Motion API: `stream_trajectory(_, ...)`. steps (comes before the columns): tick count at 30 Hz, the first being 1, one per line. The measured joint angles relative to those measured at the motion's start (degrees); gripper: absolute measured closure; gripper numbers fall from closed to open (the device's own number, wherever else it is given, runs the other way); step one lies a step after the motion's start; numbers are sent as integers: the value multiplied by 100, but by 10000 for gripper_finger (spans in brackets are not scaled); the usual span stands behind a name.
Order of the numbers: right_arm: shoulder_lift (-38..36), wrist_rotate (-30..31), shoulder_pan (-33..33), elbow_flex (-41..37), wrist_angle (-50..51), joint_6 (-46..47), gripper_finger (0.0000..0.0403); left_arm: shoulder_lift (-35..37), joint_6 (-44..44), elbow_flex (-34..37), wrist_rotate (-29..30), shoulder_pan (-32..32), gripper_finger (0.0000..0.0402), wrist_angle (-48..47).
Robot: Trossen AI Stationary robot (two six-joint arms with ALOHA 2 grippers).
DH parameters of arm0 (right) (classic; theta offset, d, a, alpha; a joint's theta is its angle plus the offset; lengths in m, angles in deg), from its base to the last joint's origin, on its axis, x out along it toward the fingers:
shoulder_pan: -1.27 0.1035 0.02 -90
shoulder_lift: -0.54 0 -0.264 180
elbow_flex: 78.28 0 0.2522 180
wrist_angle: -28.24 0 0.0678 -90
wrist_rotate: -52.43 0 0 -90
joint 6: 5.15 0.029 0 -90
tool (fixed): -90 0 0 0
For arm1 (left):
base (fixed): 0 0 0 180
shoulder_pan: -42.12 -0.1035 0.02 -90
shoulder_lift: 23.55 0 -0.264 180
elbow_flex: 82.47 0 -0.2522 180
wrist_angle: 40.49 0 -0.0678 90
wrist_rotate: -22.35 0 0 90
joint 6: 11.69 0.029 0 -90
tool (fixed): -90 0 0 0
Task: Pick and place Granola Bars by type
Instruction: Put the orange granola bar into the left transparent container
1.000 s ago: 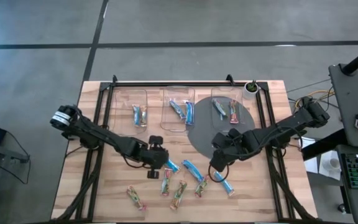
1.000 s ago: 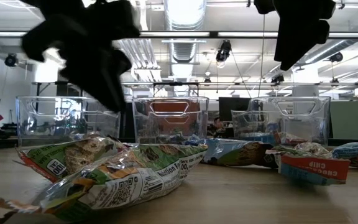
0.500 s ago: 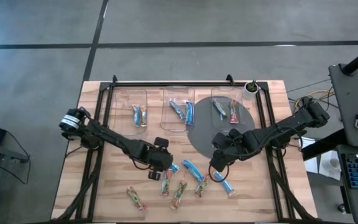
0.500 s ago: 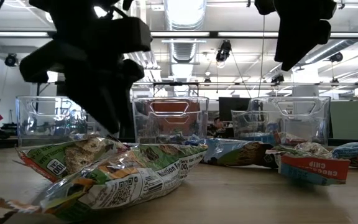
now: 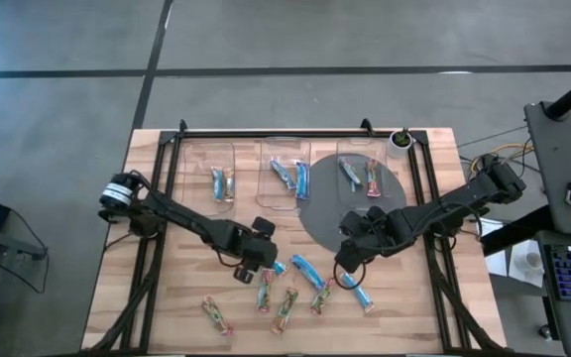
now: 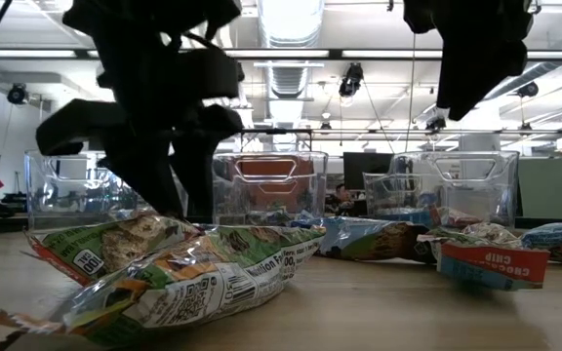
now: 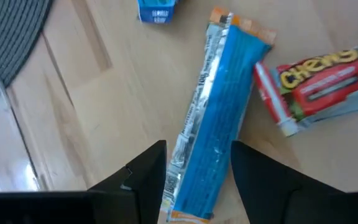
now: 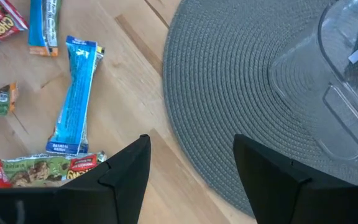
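Observation:
Several granola bars lie flat on the wooden table's near half, some blue, some tan/green. My left gripper [image 5: 253, 270] [image 7: 199, 149] is open and points steeply down over a blue bar [image 7: 215, 112] [image 5: 274, 268]. Its two fingers stand on either side of that bar's far-left end, low over the table. A red-marked bar [image 7: 319, 84] lies beside the blue one. My right gripper [image 5: 345, 263] [image 8: 191, 143] hangs open above the edge of the grey round mat [image 8: 241, 81], with nothing between its fingers. Another blue bar [image 8: 73, 93] lies beside that mat.
Three clear bins [image 5: 211, 174] [image 5: 285, 174] [image 5: 365, 174] stand along the far side, each with a few bars inside. The right bin sits on the mat [image 5: 325, 213]. A small plant pot [image 5: 399, 141] stands at the far right corner. Bare wood lies at the near left.
My left gripper has sunk and shifted a little toward the table's right edge, down over the blue bar. It has rolled about its pointing line and its fingers have opened. The bars have stayed where they were.

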Motion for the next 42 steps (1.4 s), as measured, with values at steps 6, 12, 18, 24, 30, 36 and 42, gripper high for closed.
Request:
stream_trajectory(6, 0, -22, 0, -27, -12, 21, 184, -280, -1, 0, -188, -134, 238, -59)
stream_trajectory(12, 0, -32, 0, -27, -23, 34, 184, -418, -191, -17, -409, -148, 238, -167)
stream_trajectory(18, 0, -37, 0, -12, -50, 37, 184, -277, -1007, -14, -587, -192, 261, -351)
stream_trajectory(24, -1, -1, 0, -10, -143, 38, 184, 246, -1804, 0, -739, -198, 325, -740)
stream_trajectory(30, -28, 238, 0, -5, -210, 30, 184, 1457, -4009, 0, -150, -33, 348, -1038)
stream_trajectory(36, -33, 435, -18, -5, -236, -12, 184, 2832, -7209, -2, 2299, 118, 349, -2047)
stream_trajectory(42, -24, 496, -20, -7, -388, -31, 184, 3643, -8972, 272, 3383, -282, 349, -4434)
